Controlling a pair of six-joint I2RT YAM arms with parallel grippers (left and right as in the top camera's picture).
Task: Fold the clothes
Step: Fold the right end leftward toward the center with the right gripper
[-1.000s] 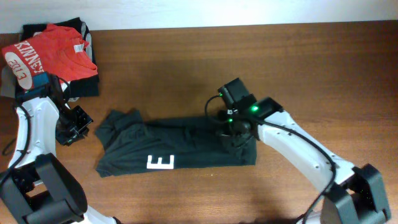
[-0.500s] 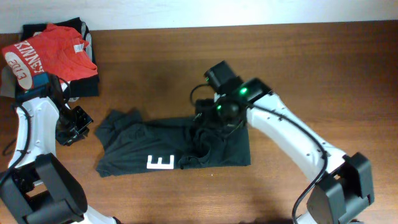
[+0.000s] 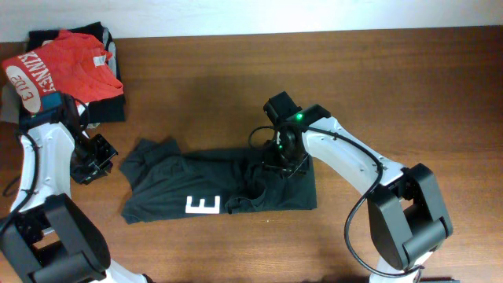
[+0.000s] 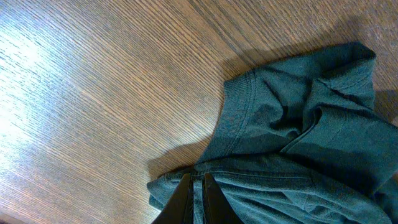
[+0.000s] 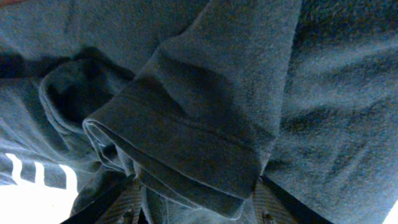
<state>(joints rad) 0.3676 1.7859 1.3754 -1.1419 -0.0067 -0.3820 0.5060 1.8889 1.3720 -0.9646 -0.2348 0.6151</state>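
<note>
A red T-shirt (image 3: 67, 67) tops a pile (image 3: 108, 110) at the surface's (image 3: 409, 86) far-left corner. The left tool (image 3: 96, 157) hangs closed and empty, just beside the black T-shirt (image 3: 212, 185), which lies folded mid-surface. The right tool (image 3: 280, 161) points down on the shirt's right part, jaws apart astride a fold of fabric.

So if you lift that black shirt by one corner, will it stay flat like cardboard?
Probably not. The black T-shirt lies in soft wrinkles, and a hemmed edge lies doubled over itself, so it would likely droop and hang. If you pushed it, it would probably bunch up rather than slide whole.
</note>
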